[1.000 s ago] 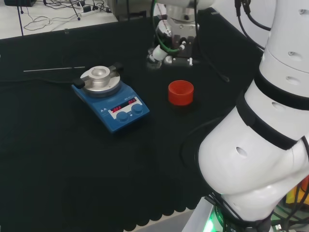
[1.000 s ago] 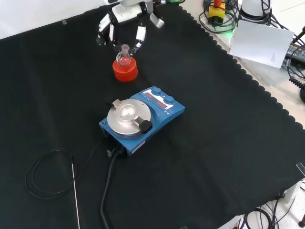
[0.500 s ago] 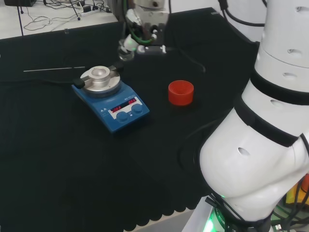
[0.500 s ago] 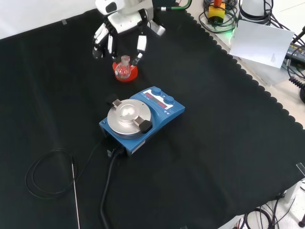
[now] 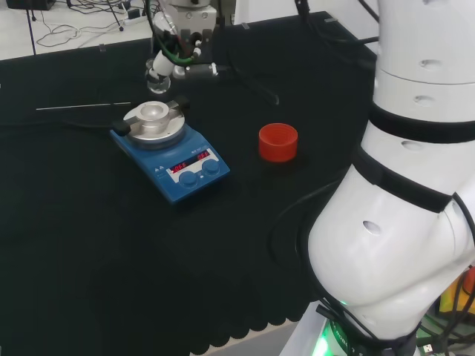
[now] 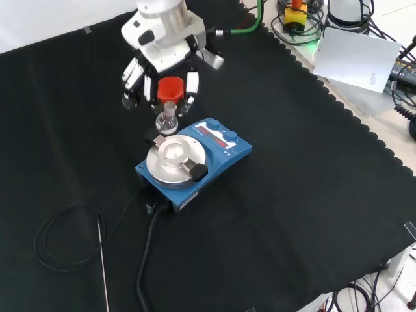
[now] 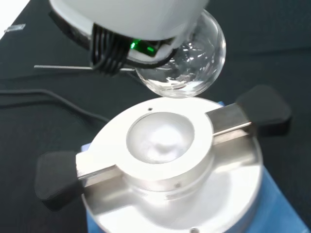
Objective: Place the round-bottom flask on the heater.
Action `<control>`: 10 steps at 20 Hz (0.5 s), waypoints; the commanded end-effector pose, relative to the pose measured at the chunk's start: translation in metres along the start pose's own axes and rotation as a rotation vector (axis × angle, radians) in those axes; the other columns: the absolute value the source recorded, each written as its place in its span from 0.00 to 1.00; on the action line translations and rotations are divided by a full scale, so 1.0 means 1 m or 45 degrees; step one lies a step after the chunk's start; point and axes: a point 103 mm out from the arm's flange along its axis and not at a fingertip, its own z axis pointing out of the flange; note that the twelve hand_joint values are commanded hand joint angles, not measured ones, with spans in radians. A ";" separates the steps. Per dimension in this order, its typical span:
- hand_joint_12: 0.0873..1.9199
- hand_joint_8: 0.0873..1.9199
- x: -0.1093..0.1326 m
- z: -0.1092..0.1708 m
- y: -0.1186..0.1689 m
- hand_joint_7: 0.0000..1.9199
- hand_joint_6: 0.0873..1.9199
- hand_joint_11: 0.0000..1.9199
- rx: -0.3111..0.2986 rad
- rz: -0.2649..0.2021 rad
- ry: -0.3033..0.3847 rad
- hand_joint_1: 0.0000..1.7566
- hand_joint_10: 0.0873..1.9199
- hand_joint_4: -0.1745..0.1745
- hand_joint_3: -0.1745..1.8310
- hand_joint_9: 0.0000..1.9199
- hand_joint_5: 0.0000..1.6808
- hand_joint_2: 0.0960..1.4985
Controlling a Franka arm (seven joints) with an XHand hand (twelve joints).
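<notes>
Round-bottom flask (image 6: 166,121) is hanging by its neck in my robot hand (image 6: 162,65), fingers curling round it, bulb just above the heater (image 6: 192,162)'s dished block so it seats centred.

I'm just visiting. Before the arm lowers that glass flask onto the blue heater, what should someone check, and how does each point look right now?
1. Hand holding the flask by its neck: ok.
2. Flask off the red stand: ok.
3. Heater bowl empty: ok.
4. Flask directly above the bowl: not ok, it hangs off toward one edge.
5. Flask upright: ok.
6. Cable away from the path: ok.
</notes>
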 end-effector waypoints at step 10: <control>0.66 0.31 0.011 0.034 0.005 0.19 0.36 0.25 0.091 -0.005 -0.013 0.66 0.26 0.46 0.49 0.34 0.76 0.34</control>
